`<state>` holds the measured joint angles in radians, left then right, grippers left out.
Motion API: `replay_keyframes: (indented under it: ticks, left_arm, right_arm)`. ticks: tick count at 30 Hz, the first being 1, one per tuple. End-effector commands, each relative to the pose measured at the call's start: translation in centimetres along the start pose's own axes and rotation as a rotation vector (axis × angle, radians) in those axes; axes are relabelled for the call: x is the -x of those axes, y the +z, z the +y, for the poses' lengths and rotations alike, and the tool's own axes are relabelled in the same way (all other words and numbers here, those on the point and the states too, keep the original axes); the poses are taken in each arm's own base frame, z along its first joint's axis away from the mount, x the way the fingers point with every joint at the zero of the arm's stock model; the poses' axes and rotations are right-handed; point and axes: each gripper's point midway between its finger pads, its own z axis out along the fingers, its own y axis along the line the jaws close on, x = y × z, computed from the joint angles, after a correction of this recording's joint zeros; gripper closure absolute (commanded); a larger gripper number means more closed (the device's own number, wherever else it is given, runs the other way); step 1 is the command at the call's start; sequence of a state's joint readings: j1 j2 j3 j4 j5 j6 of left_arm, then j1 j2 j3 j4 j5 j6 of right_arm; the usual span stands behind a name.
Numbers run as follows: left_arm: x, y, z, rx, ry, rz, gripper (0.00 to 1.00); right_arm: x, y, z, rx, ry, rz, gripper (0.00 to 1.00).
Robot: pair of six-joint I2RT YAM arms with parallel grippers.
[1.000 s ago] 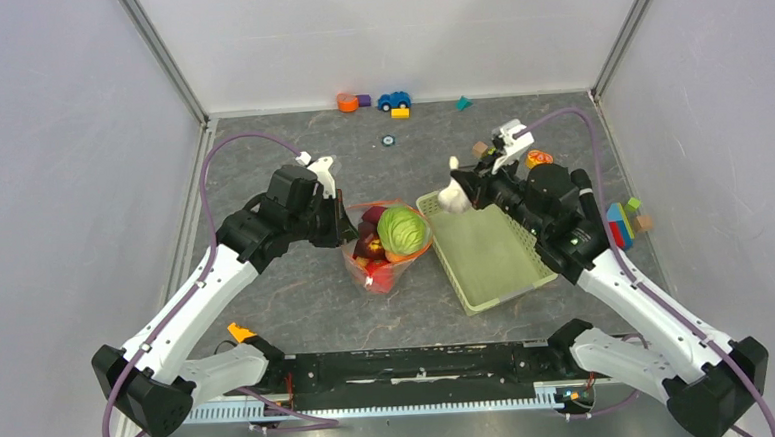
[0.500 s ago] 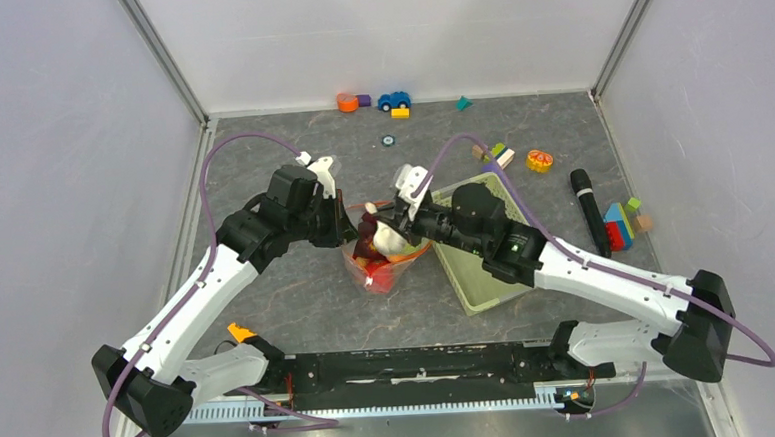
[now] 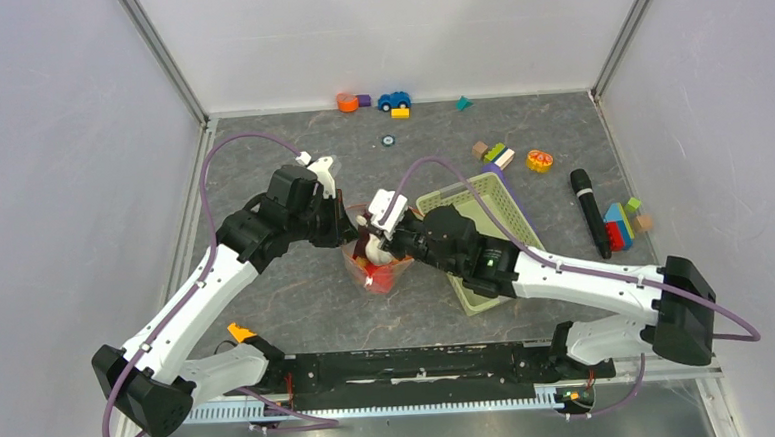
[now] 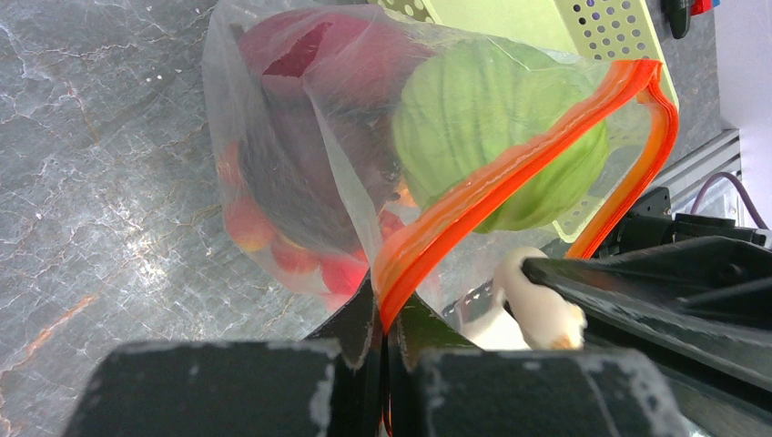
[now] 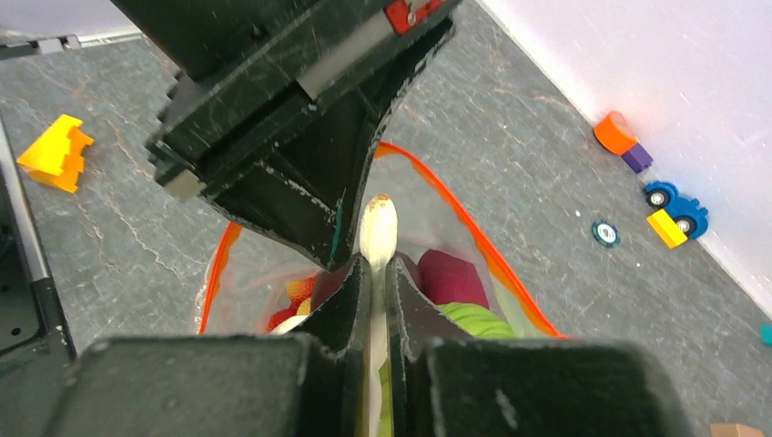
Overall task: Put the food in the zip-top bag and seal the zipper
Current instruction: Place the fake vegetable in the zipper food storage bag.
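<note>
The clear zip-top bag (image 4: 300,173) stands on the table with its mouth open; its red-orange zipper strip (image 4: 519,155) runs round the rim. Inside are a green cabbage (image 4: 501,137), dark plums (image 4: 300,55) and small red apples (image 4: 273,250). My left gripper (image 4: 387,314) is shut on the zipper strip and holds the rim up; it also shows in the top view (image 3: 348,224). My right gripper (image 5: 373,278) is shut on a pale white toy food piece (image 5: 378,228) right over the bag's mouth (image 3: 376,274). The slider tab is not in view.
The pale green basket (image 3: 490,238) lies right of the bag, under my right arm. A black stick (image 3: 585,203), coloured blocks (image 3: 619,221) and an orange slice (image 3: 539,158) are at the right. A toy car (image 3: 393,100) and blocks (image 3: 347,101) are at the back wall.
My right arm has swung left from the basket's far corner, carrying the white piece to over the bag's mouth. My left gripper has kept its hold on the rim.
</note>
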<state>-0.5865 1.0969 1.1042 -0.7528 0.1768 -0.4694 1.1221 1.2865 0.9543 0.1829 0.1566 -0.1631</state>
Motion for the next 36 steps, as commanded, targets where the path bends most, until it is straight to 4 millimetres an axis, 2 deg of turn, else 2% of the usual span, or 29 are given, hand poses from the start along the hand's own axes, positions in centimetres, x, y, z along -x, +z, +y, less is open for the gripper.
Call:
replay_keyframes:
  ticks: [1,4,7,11,14,20,25,28,31,36]
  left_arm:
    - [1.1,-0.1,-0.4,-0.02,0.049,-0.044,0.97]
    - [1.0,0.0,-0.4,-0.021,0.05,-0.042,0.97]
    - [1.1,0.0,-0.4,-0.02,0.05,-0.042,0.97]
    - [1.0,0.1,-0.4,-0.021,0.05,-0.036,0.97]
    - [0.9,0.1,-0.4,-0.022,0.049,-0.034,0.97]
    - [1.1,0.1,-0.4,-0.019,0.049,-0.04,0.97]
    - [1.0,0.1,-0.4,-0.023,0.051,-0.033,0.97]
    - [0.9,0.3,-0.6,-0.032,0.049,-0.024,0.97]
    - [0.9,0.3,-0.6,-0.029,0.048,-0.027,0.97]
    - [1.0,0.1,-0.6,-0.028,0.048,-0.033,0.97]
  right_arm:
    - [-0.1,0.4,-0.4,-0.059,0.019,-0.017,0.97]
    - [-1.1,0.7,0.2,-0.047,0.041,0.01,0.95]
    - [-1.8,0.9,0.8,-0.031,0.053,0.03,0.88]
    - [-2.0,0.9,0.9,-0.019,0.049,0.052,0.54]
    - [-1.3,0.4,0.3,-0.04,0.042,0.036,0.4]
    - [1.1,-1.0,-1.4,-0.101,0.044,-0.02,0.2]
    - [3.1,-2.3,-2.6,-0.133,0.009,-0.074,0.12]
    - [3.8,-3.0,-5.0,-0.256,0.016,-0.075,0.05]
    - [3.5,-3.4,-7.2,-0.358,0.022,-0.029,0.04]
    - [1.1,-2.5,-7.9,-0.309,0.08,0.093,0.1]
